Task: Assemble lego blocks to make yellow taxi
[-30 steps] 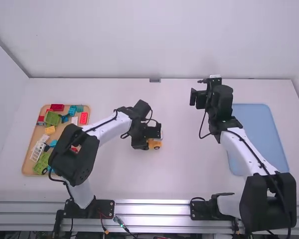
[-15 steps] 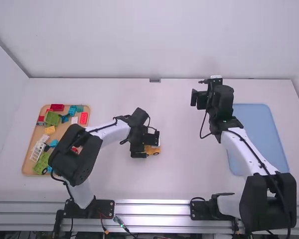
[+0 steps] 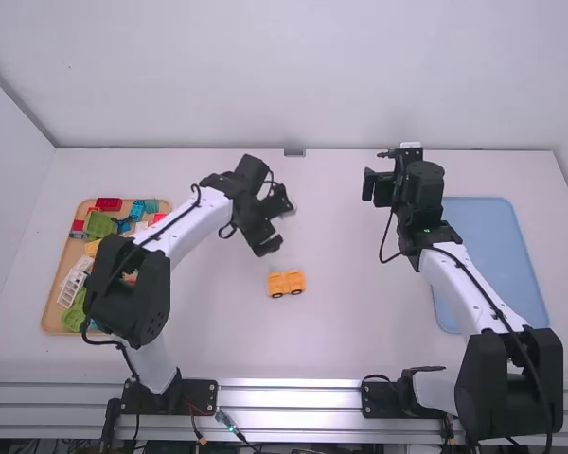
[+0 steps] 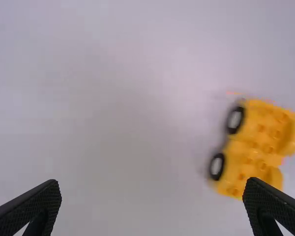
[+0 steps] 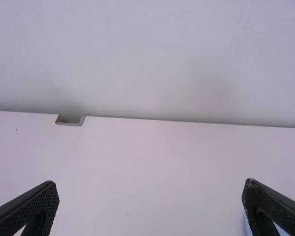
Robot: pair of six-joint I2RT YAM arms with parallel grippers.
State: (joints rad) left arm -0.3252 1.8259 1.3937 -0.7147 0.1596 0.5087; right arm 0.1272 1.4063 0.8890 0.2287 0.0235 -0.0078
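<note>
The white table (image 3: 360, 331) spreads widest, meeting a pale wall (image 3: 293, 76) along its far edge, where a small metal bracket (image 3: 294, 152) sits. The right arm (image 3: 473, 293) stretches away from its base, passing over part of the blue tray (image 3: 483, 246), while the left arm (image 3: 185, 236) slants over the wooden tray (image 3: 53, 307) of mixed blocks (image 3: 99, 225) in red, green, teal, white and yellow. Between the two trays runs a broad band of table, giving room on the taxi body's right and toward the near rail (image 3: 293, 394). The right gripper (image 3: 375, 171) is held up just left of the far end of the blue tray, its fingers spread wide. The left gripper (image 3: 278, 227) also has its fingers well parted, just beyond the taxi body and apart from it. That yellow taxi body (image 3: 285, 283) rests upright on the table, around the middle and well apart from both trays. It is a warm orange-yellow, with rows of round studs on top and two rounded bulges along one side. Smallest are the two black wheels (image 4: 235, 119) with pale hubs, visible along its near side.
</note>
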